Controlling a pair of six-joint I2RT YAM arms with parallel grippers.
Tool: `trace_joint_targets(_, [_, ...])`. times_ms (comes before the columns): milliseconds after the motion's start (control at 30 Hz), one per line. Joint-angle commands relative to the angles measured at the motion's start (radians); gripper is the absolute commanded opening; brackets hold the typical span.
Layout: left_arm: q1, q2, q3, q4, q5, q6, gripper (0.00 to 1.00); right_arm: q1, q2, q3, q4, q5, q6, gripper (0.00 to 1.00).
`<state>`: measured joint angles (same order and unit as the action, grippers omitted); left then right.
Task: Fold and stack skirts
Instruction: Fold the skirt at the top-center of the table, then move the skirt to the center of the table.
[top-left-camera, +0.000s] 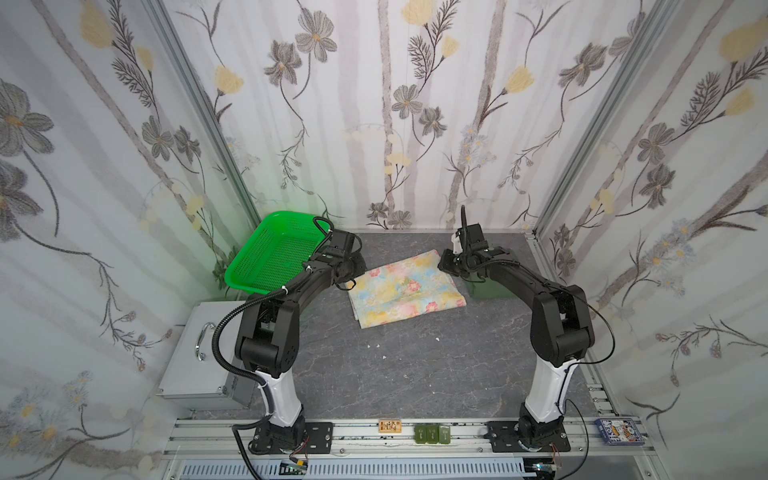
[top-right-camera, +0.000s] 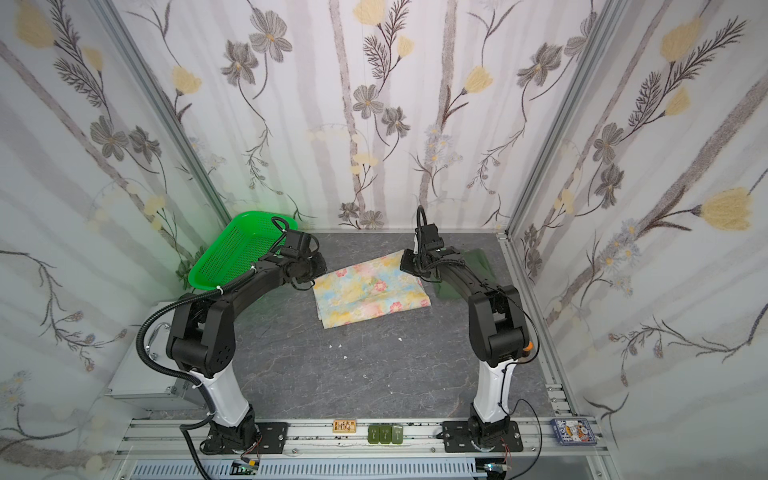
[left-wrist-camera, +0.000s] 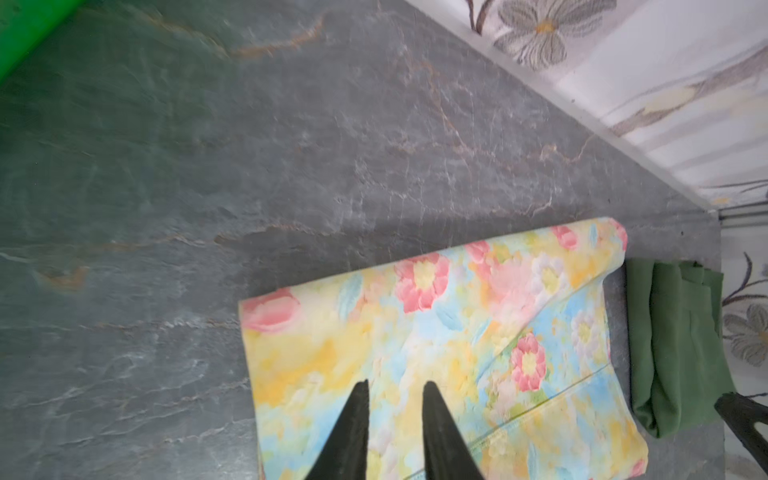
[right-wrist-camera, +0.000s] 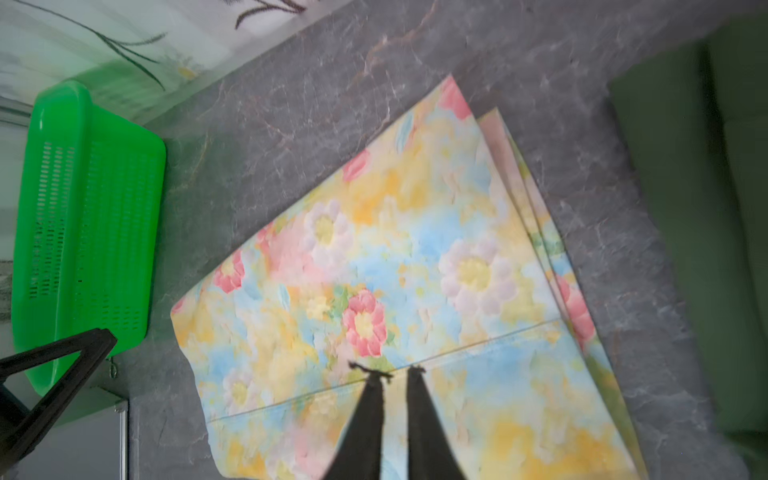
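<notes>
Over opposite edges of floral skirt (top-left-camera: 405, 291), left pincer (left-wrist-camera: 395, 384) ajar, right pincer (right-wrist-camera: 395, 368) slightly open; open tabletop (top-left-camera: 415, 365) nearside.

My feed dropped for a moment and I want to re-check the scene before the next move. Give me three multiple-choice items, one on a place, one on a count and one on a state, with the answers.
1. Where is the olive-green skirt relative to the floral skirt?
A. stacked on top of it
B. beside it on the table
C. tucked underneath it

2. How many skirts are in view?
A. one
B. three
C. two

3. How does the floral skirt lie?
A. folded flat
B. crumpled in a heap
C. lifted off the table

Answers:
1 B: the left wrist view shows it lying next to the floral one on the tabletop.
2 C: one olive-green and one floral, with no other in any view.
3 A: the right wrist view shows stacked layers along one edge, resting flat.
</notes>
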<state>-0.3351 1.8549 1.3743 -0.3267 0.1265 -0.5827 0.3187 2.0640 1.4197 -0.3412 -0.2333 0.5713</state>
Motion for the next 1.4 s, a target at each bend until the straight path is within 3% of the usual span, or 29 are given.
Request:
trace_joint_targets(0, [-0.030,0.041,-0.001,0.010,0.017,-0.025,0.15,0.005,-0.019,-0.103,0.121,-0.039,0.022,0.00])
trace_joint_targets(400, [-0.043,0.139,-0.049,0.052,-0.001,-0.025,0.10,0.023,-0.056,-0.364,0.197,0.010,0.050,0.00])
trace_joint_targets(633, [-0.041,0.118,-0.136,0.052,-0.010,0.011,0.10,0.038,-0.141,-0.525,0.227,0.018,0.088,0.00])
trace_joint_targets(867, [-0.023,0.037,-0.217,0.053,-0.045,0.029,0.11,0.075,-0.237,-0.580,0.200,0.002,0.126,0.00])
trace_joint_targets(1067, [-0.035,0.002,-0.175,0.052,-0.031,0.023,0.12,0.069,-0.284,-0.412,0.113,0.010,0.069,0.00])
trace_joint_targets(1367, [-0.042,-0.071,-0.180,0.052,-0.028,-0.009,0.13,0.024,0.038,-0.021,0.123,-0.035,0.034,0.00])
